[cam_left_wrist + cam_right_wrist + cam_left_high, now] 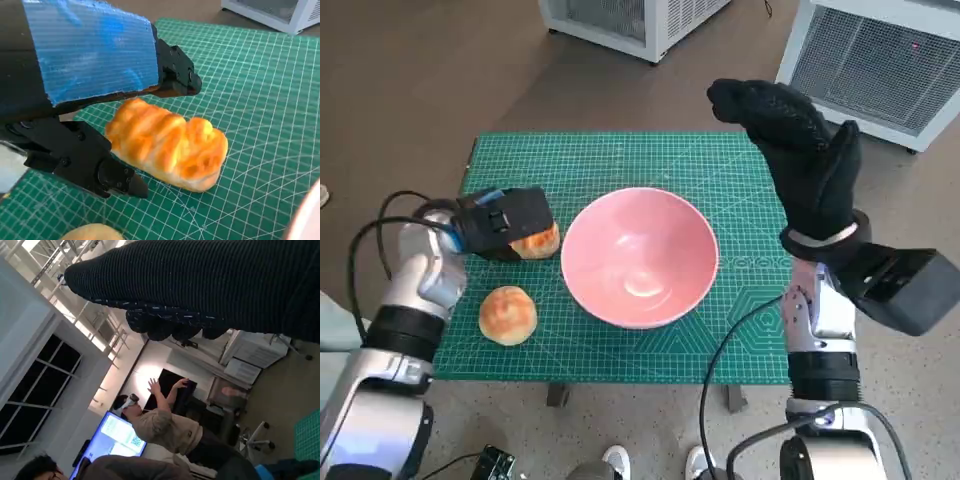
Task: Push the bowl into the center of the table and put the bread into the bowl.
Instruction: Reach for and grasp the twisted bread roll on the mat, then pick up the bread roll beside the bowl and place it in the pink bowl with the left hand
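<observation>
You had the left hand (90, 95) straddling the loaf (167, 145) on the bench (740, 170), fingers apart, not yet gripping. The bowl (640, 255) sat just to the right of that hand, mid-bench. Your right hand (790, 150) hung raised, holding nothing, fingers apart, presumably kept clear.

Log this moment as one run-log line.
bowl: mid-mat, empty | left robot hand: fingers either side of braided bread, contact unclear | round bread: on mat | right robot hand: raised, holds nothing
</observation>
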`<control>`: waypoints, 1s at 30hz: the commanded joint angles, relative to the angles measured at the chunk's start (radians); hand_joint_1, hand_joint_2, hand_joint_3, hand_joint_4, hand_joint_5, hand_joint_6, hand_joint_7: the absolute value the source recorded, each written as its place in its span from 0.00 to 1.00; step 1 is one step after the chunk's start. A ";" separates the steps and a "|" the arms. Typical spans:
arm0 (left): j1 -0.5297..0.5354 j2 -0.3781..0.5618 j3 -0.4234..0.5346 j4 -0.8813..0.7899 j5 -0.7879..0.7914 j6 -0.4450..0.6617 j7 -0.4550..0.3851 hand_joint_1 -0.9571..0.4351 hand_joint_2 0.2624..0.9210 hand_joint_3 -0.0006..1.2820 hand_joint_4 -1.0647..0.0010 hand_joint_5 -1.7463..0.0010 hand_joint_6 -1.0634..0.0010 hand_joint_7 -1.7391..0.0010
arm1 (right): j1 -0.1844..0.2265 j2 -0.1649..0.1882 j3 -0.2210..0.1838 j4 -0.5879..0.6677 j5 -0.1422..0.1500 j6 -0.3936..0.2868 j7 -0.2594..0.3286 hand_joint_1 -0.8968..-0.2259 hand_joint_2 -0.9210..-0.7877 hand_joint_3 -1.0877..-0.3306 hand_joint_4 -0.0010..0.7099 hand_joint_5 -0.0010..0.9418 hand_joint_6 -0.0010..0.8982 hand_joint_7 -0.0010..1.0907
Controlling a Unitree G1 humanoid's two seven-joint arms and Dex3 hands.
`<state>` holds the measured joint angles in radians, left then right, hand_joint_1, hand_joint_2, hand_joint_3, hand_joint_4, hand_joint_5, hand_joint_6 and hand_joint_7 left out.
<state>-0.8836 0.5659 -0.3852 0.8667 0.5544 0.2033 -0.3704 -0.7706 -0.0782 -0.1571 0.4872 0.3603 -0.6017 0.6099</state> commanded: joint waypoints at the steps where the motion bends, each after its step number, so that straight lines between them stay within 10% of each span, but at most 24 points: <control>1: -0.034 -0.022 -0.014 0.078 0.022 -0.056 0.070 0.62 0.75 0.03 0.64 0.97 0.50 0.96 | 0.031 -0.010 0.000 -0.016 0.013 0.019 0.004 0.29 0.00 0.25 0.23 0.00 0.00 0.49; 21: -0.031 -0.035 -0.068 0.226 0.079 -0.188 0.225 0.66 0.88 0.04 0.23 0.91 0.26 0.91 | 0.047 -0.011 0.003 -0.042 0.017 0.030 0.005 0.29 0.00 0.25 0.23 0.00 0.00 0.48; 25: -0.026 -0.030 -0.068 0.238 0.081 -0.221 0.256 0.68 0.97 0.08 0.35 0.44 0.42 0.47 | 0.046 -0.011 0.003 -0.040 0.019 0.031 0.006 0.29 0.00 0.25 0.23 0.00 0.00 0.48; 30: -0.015 -0.020 -0.061 0.239 0.074 -0.260 0.289 0.69 0.99 0.07 0.37 0.30 0.41 0.40 | 0.047 -0.010 0.005 -0.042 0.020 0.031 0.007 0.29 0.00 0.24 0.23 0.00 0.00 0.48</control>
<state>-0.9108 0.5388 -0.4483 1.0946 0.6267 -0.0322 -0.0970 -0.7510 -0.0813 -0.1544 0.4441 0.3721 -0.5829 0.6100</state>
